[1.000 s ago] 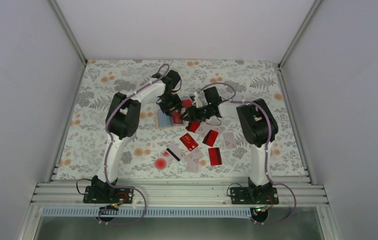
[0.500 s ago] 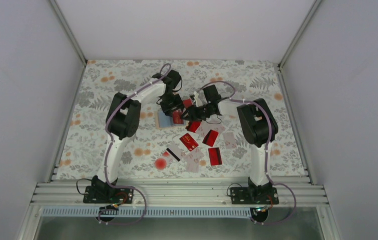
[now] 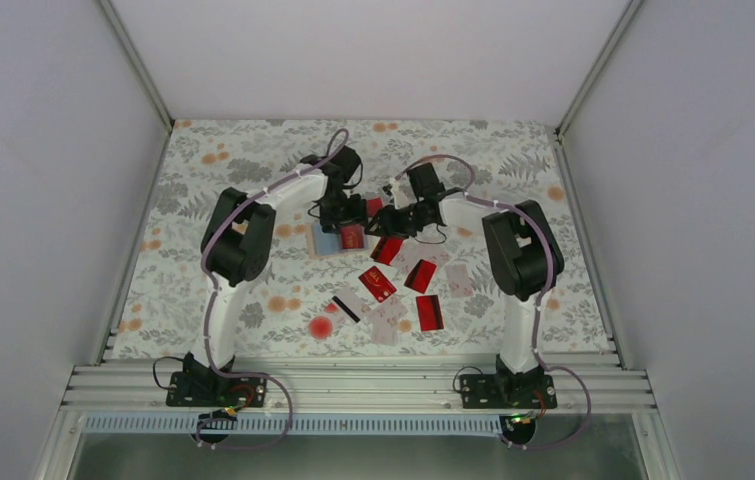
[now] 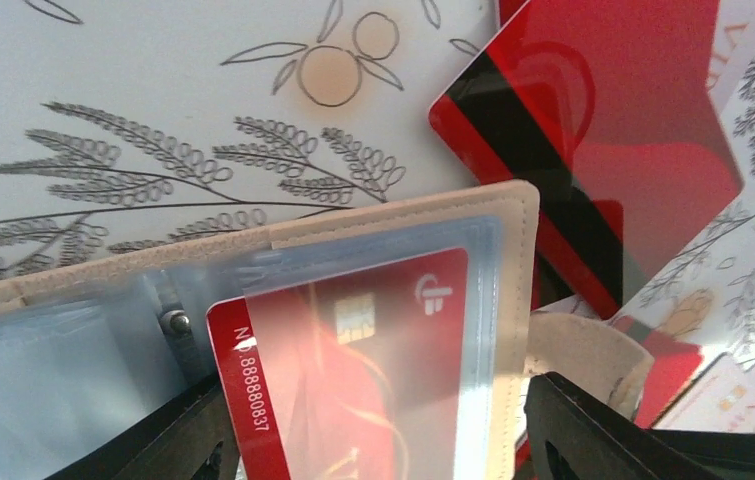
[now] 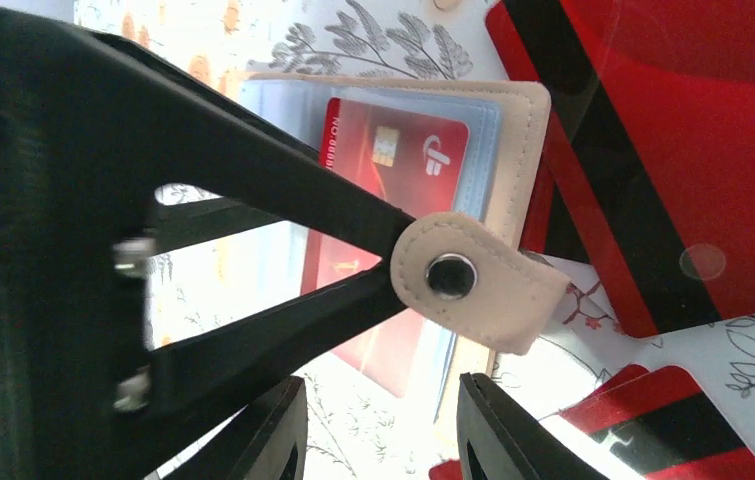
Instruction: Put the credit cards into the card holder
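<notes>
The tan card holder (image 3: 325, 243) lies open on the flowered table, blue lining up. A red credit card (image 4: 353, 370) sits most of the way inside its clear sleeve, one edge still sticking out. My left gripper (image 4: 378, 400) is open, its fingers standing either side of that card with a clear gap on the right side. My right gripper (image 5: 383, 390) is open just beside the holder's beige rim (image 5: 523, 150) and snap tab (image 5: 473, 275), with nothing between its fingers. Another red card with a black stripe (image 4: 633, 130) lies flat next to the holder.
Loose cards lie nearer the arm bases: red ones (image 3: 377, 283) (image 3: 430, 312), a white one with a black stripe (image 3: 346, 306) and pale ones (image 3: 458, 277). A round red blot (image 3: 321, 327) marks the cloth. Both grippers (image 3: 345, 215) (image 3: 385, 225) are close together over the holder.
My left gripper has opened and let go of the red card, which stays in the holder's sleeve. Both arms have shifted slightly; the right gripper keeps the same gap.
</notes>
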Controlling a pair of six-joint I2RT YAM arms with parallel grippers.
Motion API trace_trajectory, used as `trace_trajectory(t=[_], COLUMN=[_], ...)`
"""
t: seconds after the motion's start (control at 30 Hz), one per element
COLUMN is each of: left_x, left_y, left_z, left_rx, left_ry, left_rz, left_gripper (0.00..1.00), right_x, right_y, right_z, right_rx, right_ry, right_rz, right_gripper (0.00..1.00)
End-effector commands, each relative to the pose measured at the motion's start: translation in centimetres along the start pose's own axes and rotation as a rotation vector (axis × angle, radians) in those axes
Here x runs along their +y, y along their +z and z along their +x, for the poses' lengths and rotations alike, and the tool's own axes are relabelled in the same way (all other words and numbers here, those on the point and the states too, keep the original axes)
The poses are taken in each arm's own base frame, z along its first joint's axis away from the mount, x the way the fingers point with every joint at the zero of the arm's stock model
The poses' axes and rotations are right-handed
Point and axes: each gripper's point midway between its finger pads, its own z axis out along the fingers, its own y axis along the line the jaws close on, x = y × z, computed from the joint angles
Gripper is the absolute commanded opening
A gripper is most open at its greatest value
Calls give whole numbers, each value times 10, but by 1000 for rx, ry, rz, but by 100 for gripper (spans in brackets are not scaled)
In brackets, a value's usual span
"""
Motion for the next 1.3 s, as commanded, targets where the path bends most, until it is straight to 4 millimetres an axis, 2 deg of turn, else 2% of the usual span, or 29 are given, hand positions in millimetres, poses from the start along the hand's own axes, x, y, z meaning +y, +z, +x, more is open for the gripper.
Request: trace_trajectory(t=[0.0,0.17,0.27,0.33,0.47,0.53,0.67,1.0,1.1,1.27], left_x=[7,12,6,6,19,25,37,50,56,55], left_y=[-9,-31,-46,-55,-72,-71,-53,-31,-27,-22], left_z=[0,-7,-7,-6,-7,-3,6,6,6,6], left_rx=[-35,-102,-112,-120,-154,-146,-104,-62,-56,-47], left_ry=[100,144,177,198,206,214,229,217,209,214], left_rz=[-30,-52,-8,-11,-25,-15,-18,-76,-105,-103], left_gripper=[70,68,76,77,57,42,28,18,12,11], right_x=[28,29,28,29,30,31,34,33,31,29], right_y=[-24,-31,-32,-32,-30,-26,-14,7,10,13], right_z=[-20,-18,-16,-16,-19,-18,-13,-5,-6,-6], right_rx=[-86,-118,-124,-125,-123,-110,-77,-18,-12,-5], right_ry=[-63,-44,-30,-29,-27,-28,-35,-53,-54,-53], right_rz=[-14,-2,-2,-2,-7,-15,-22,-27,-24,-26], right_gripper=[39,39,39,39,38,38,36,36,35,35])
